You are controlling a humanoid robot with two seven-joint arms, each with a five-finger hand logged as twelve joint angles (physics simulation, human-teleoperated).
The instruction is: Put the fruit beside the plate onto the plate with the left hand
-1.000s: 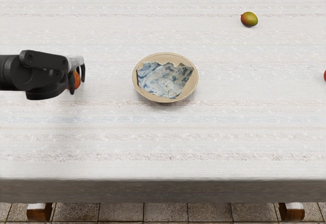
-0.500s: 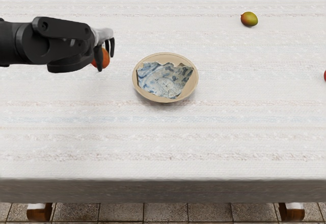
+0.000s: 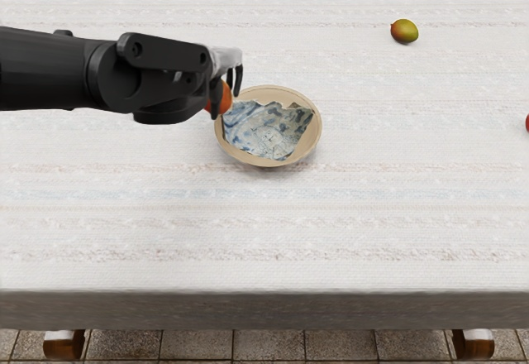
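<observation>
My left hand [image 3: 221, 89] reaches in from the left edge, its dark fingers curled around an orange-red fruit [image 3: 221, 99]. Hand and fruit hover at the left rim of the plate [image 3: 307, 141], a tan dish with a blue and white pattern inside. Most of the fruit is hidden behind the hand. The right arm does not show.
A green and red mango [image 3: 404, 31] lies at the far right of the table. A sliver of a red fruit [image 3: 526, 122] peeks in at the right edge. The table's front edge runs along the bottom of the view.
The left hand has carried the orange-red fruit rightward and slightly upward in the picture, from the far left of the table to the plate's left rim.
</observation>
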